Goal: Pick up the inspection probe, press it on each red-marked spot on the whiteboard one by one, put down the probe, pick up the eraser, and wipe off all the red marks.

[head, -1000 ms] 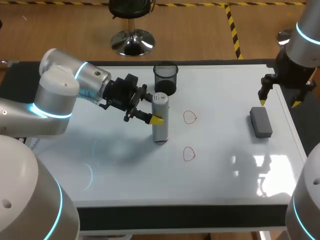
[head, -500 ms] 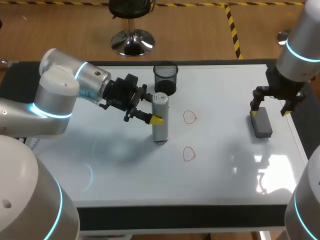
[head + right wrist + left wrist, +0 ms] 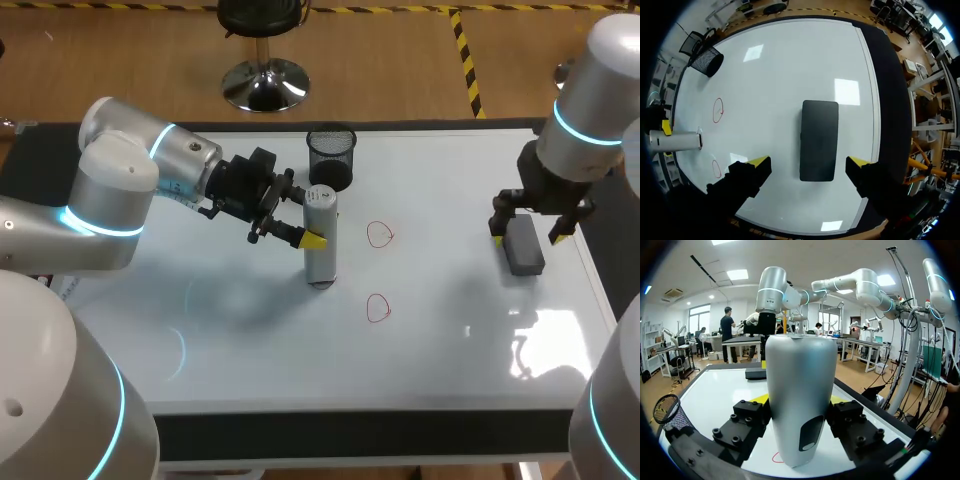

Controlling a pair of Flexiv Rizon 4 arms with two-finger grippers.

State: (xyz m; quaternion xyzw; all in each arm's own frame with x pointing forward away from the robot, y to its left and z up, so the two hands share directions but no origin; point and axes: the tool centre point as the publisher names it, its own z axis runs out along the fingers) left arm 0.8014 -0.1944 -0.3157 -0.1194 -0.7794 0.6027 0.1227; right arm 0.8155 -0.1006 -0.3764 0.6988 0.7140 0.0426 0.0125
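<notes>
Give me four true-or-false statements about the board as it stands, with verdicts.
1. The inspection probe stands upright in the left gripper. True.
2. The right gripper is shut on the eraser. False: it is open, with one finger on each side of the eraser, clear of it.
3. Three red marks are on the whiteboard. True.
4. The probe's tip sits on a red mark. True.

Bright, even overhead light; white glare patches on whiteboard [image 3: 440,190]; soft, diffuse shadows.
</notes>
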